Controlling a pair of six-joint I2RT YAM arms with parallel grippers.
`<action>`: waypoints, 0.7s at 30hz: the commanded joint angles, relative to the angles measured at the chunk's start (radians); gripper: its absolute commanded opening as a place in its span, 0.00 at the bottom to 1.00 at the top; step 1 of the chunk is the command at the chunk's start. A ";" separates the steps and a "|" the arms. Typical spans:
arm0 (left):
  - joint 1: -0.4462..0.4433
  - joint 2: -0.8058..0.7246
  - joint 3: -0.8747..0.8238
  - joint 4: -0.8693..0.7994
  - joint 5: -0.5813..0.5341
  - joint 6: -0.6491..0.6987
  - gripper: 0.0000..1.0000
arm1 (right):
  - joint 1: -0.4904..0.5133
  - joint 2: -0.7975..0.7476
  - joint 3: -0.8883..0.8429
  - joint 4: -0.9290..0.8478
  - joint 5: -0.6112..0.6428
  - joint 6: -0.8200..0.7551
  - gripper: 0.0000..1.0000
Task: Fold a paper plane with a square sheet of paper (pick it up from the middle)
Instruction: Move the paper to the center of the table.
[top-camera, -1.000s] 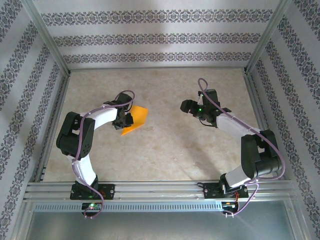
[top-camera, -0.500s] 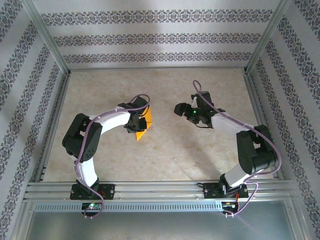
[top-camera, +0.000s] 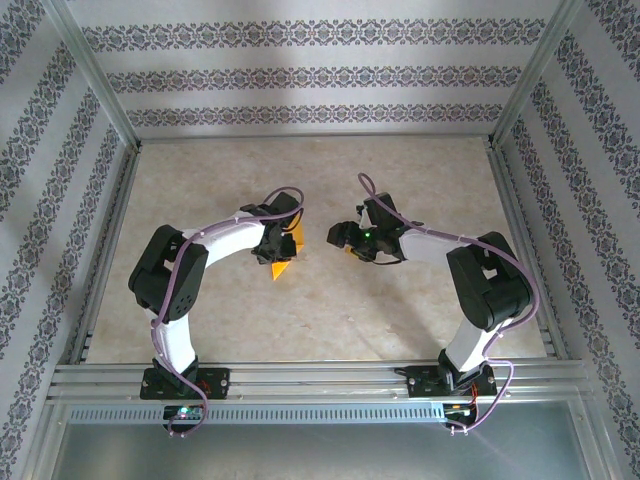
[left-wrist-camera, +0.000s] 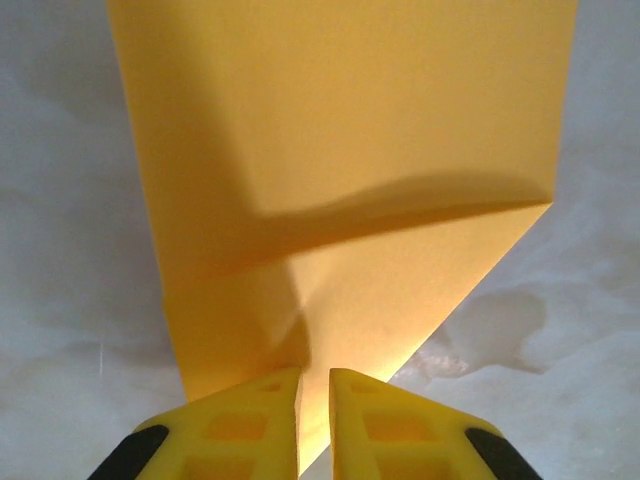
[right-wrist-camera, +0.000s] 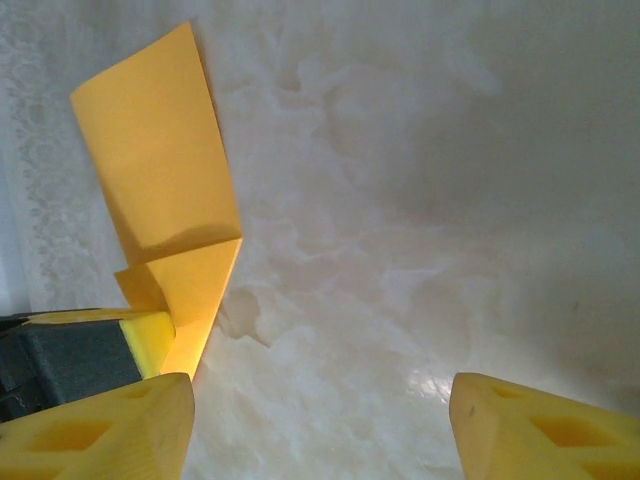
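1. Now the left gripper (top-camera: 283, 248) has its jaws pressed almost together, pinching the paper (top-camera: 293, 236) by one corner.
2. In the left wrist view, the paper (left-wrist-camera: 340, 150) runs straight out ahead of the gripper (left-wrist-camera: 314, 400). It widens away from the jaws and fills the space in front of them.
3. A fold line crosses the sheet ahead of the jaws, slanting up to the right, and a layer of the paper overlaps there and casts a soft shadow.
4. Whether the far edge touches the table (left-wrist-camera: 60, 200) cannot be told.
5. The right gripper (top-camera: 340, 238) faces the left one across a small gap, and its jaws are spread wide with nothing between them.
6. In the right wrist view, the gripper (right-wrist-camera: 320, 390) looks at bare table (right-wrist-camera: 450, 150) between and ahead of its jaws.
7. The paper (right-wrist-camera: 160, 150) lies ahead of the right gripper's left jaw, outside the gap and not touching either jaw.
8. Its pinched lower corner sits just above that left jaw, where one yellow finger of the left gripper (right-wrist-camera: 150, 338) presses against it.
9. From above, the paper lies roughly flat, partly hidden under the left gripper, between the two grippers and nearer the left.
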 joint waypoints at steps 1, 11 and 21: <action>0.021 -0.025 0.024 -0.038 -0.047 0.023 0.16 | 0.003 0.007 0.032 0.026 -0.022 0.015 0.69; 0.050 0.048 0.002 -0.025 -0.052 0.018 0.15 | 0.015 0.018 0.041 0.034 -0.034 0.016 0.73; 0.022 0.047 -0.039 0.062 0.101 0.092 0.09 | 0.016 0.028 0.044 0.034 -0.047 0.043 0.72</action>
